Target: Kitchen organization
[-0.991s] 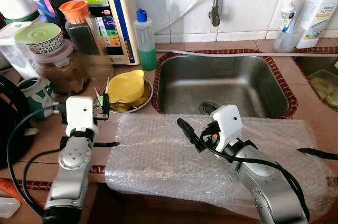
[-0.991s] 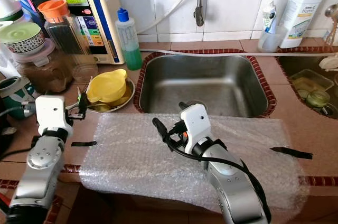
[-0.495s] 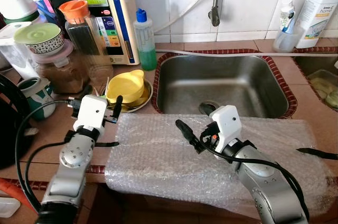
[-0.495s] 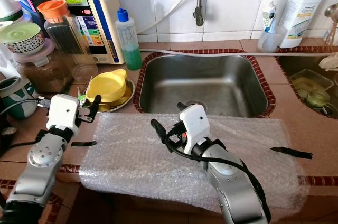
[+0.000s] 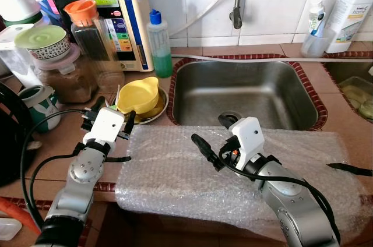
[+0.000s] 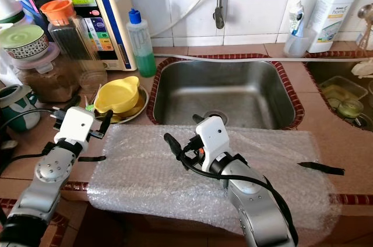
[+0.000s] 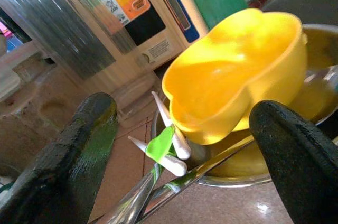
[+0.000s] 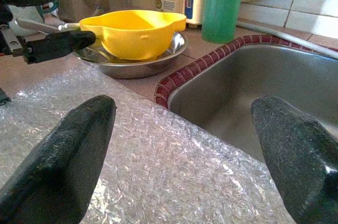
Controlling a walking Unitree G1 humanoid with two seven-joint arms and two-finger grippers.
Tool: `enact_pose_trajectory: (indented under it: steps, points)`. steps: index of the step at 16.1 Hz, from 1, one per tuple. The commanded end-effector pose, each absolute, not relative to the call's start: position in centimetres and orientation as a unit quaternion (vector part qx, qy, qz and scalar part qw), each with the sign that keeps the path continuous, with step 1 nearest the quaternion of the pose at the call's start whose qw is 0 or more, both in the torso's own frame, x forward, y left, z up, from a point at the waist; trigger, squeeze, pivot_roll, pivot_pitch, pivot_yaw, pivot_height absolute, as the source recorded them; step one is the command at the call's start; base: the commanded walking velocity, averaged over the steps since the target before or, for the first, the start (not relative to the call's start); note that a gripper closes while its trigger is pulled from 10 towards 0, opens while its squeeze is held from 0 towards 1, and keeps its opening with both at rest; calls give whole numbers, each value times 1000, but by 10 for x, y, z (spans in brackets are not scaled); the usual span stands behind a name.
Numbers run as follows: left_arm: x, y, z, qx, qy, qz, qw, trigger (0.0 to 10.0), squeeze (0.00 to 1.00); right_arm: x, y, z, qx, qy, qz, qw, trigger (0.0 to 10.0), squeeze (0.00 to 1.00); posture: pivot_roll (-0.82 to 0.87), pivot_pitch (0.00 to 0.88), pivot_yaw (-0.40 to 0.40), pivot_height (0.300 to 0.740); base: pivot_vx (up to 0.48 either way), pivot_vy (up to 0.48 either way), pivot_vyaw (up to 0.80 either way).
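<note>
Bubble wrap sheet (image 5: 175,168): spread over the front edge of the bench (image 5: 55,142), in front of the sink, its near edge hanging past the bench's front edge.
Right tool (image 5: 208,137): above the middle of the bubble wrap, its two black fingers (image 8: 58,166) spread wide apart and pinching nothing, pointing toward the bench's left side and the yellow bowl.
Left tool (image 5: 113,110): over the bench just beside the left edge of the bubble wrap, fingers (image 7: 79,145) spread apart with a metal utensil handle between them, aimed at the yellow bowl, which lies just beyond the fingertips and apart from them.
Yellow bowl (image 5: 139,94): plastic, with a lobed rim, sitting tilted in a shallow steel dish (image 5: 160,106) on the bench just left of the sink's front left corner.
Utensils (image 7: 169,152): a metal handle and white and green plastic pieces lean out of the steel dish on the side nearest the left tool.
Sink (image 5: 245,92): stainless steel basin set into the bench behind the bubble wrap, edged with dark red tiles.
Green liquid bottle (image 5: 159,43): blue cap, upright behind the yellow bowl, near the sink's back left corner.
Water machine (image 5: 119,14): cream and blue, at the bench's back edge beside that bottle.
Jars (image 5: 87,37): an orange-lidded one and others crowd the back left corner.
White bottle (image 5: 352,8): upright at the back right.
</note>
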State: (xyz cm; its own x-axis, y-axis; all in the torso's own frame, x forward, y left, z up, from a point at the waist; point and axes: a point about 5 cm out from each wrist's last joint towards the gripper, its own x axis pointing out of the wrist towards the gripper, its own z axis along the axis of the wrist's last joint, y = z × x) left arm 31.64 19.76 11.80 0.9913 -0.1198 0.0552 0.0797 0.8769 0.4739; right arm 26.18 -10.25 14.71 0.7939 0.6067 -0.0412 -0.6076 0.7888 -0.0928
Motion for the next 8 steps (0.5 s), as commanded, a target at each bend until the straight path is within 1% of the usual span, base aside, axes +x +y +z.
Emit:
enact_pose_trajectory:
  steps: [1,6,8]
  points:
    - [321,206,120,261,-37,-41,964,10000,0,259,-101,153,-51,-6,331,942,10000,0,-296,75,107,740,0,0,0]
    - [323,217,118,268,-24,-23,963,10000,0,257,-100,152,-49,-3,333,942,10000,0,-299,81,109,740,0,0,0]
    - [325,219,118,271,-23,-22,962,10000,0,255,-98,152,-37,1,347,937,10000,0,-299,80,110,740,0,0,0]
